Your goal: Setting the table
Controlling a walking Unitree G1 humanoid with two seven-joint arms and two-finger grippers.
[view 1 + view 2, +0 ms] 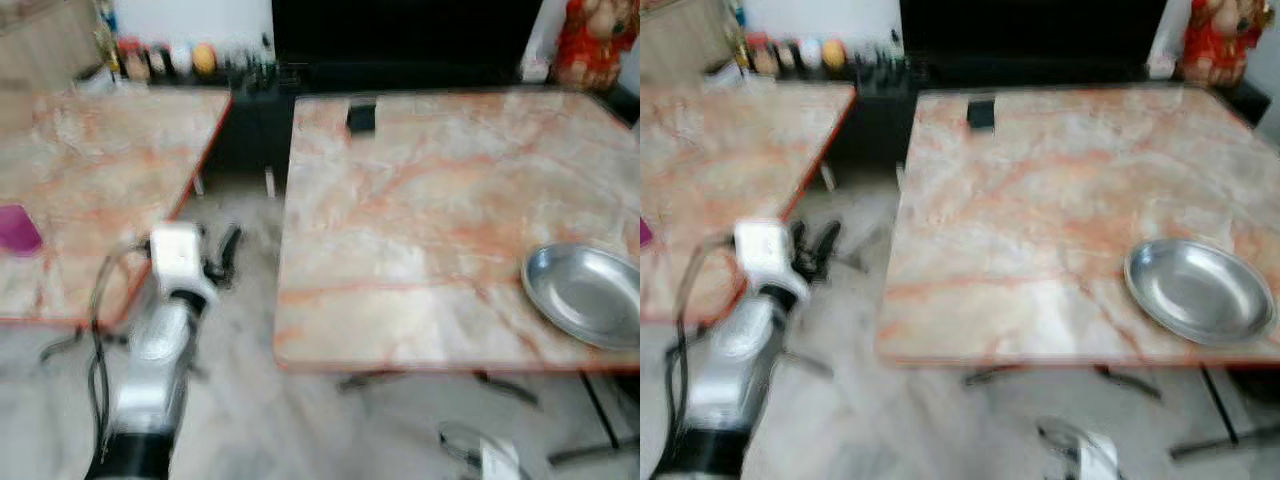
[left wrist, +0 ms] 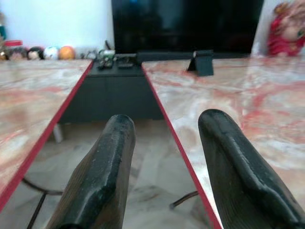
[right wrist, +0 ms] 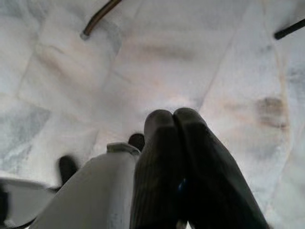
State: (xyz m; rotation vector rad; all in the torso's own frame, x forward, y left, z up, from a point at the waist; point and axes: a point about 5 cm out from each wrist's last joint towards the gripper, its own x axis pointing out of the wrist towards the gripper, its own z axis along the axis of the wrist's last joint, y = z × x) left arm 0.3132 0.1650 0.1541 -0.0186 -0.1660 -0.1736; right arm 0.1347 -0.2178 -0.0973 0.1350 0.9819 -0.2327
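My left gripper [image 2: 164, 143] is raised in the gap between two tables, its black fingers [image 2: 102, 176] spread apart and empty. My right gripper [image 3: 174, 117] hangs low over the pale tiled floor [image 3: 71, 62], fingers pressed together. The round shiny metal plate [image 1: 585, 295] lies near the right front edge of the pink-veined marble table [image 1: 420, 200]. The head views are blurred.

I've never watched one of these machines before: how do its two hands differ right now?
The left hand is raised in the gap between the two marble tables, its black fingers spread apart and holding nothing. The right hand hangs low, pointing down at the floor, with its fingers pressed together. Both are empty and have two long black fingers.
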